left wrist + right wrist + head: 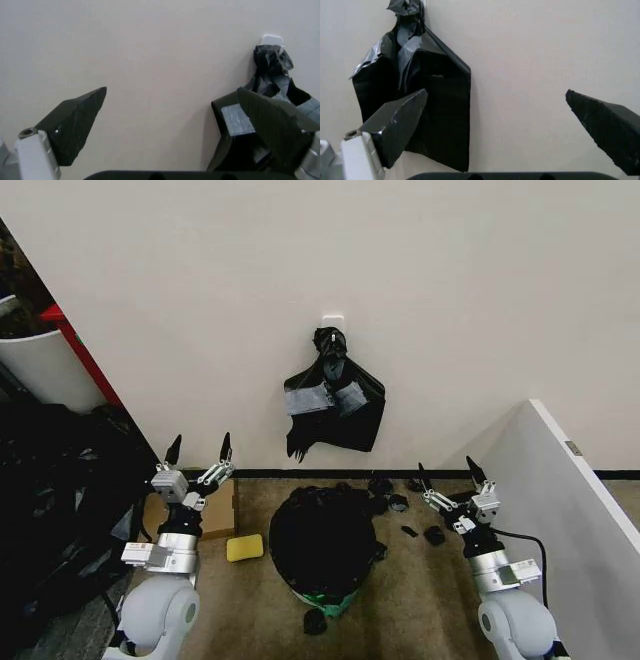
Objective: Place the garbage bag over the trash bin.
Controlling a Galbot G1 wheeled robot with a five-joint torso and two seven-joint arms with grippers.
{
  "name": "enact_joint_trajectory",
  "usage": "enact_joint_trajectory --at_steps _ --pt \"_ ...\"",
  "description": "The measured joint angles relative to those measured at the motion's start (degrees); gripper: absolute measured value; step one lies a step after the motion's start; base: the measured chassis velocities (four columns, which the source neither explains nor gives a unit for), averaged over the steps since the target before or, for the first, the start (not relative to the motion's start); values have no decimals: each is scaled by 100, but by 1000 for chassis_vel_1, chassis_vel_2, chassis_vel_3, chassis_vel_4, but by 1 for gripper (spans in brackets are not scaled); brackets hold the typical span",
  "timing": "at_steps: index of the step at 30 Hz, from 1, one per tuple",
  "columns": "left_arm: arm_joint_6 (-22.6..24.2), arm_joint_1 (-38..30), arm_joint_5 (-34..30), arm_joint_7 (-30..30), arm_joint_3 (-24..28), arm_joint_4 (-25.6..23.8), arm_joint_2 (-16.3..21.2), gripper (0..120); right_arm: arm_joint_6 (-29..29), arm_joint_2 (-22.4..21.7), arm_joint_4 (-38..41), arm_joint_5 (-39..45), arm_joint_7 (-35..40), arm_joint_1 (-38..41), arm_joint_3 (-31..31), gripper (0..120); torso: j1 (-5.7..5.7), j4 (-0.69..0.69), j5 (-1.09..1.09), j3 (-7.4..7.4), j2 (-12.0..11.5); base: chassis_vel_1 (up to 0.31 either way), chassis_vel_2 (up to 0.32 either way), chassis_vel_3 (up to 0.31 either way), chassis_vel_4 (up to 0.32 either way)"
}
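The bin (322, 552) stands on the floor between my two arms, just out from the wall, and it already looks wrapped in the bag (320, 530): glossy black plastic covers its mouth and upper wall, with a strip of greenish base showing below. I judge the draping largely done, though I cannot tell how well the rim is tucked.

My left gripper (199, 450) is raised to the bin's left, fingers spread wide with nothing between them. My right gripper (446, 473) is raised to the bin's right, also spread and empty. Both point up toward the wall rather than down at the bin. The bin sits lower than both and between them; neither touches it, and they look about equally near, so either could come down to the rim.

On the wall above the bin hangs a black bundle (333, 395) with grey tape patches, from a white hook (333, 321); it is not my bag. Just left of the bin lie a yellow sponge (244, 548) and a cardboard box (208, 508). Small black scraps (434, 534) litter the floor to its right, and one lies by its base. A white panel (560, 490) stands farther right, a heap of black plastic (55, 500) far left. Nothing blocks the bin's rim.
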Motion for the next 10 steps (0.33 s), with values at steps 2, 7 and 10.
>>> enact_joint_trajectory --at_steps 2,7,10 --pt "-4 0 0 -3 10 22 -1 100 13 -11 -5 -13 2 -2 -15 100 0 0 0 0 0 0 0 0 0" --pt "-9 -5 8 -5 34 52 -8 100 21 -11 -38 -36 4 7 -37 100 0 0 0 0 0 0 0 0 0" --pt "-10 -12 11 -6 50 56 -11 100 22 -6 -52 -42 9 25 -59 100 0 0 0 0 0 0 0 0 0"
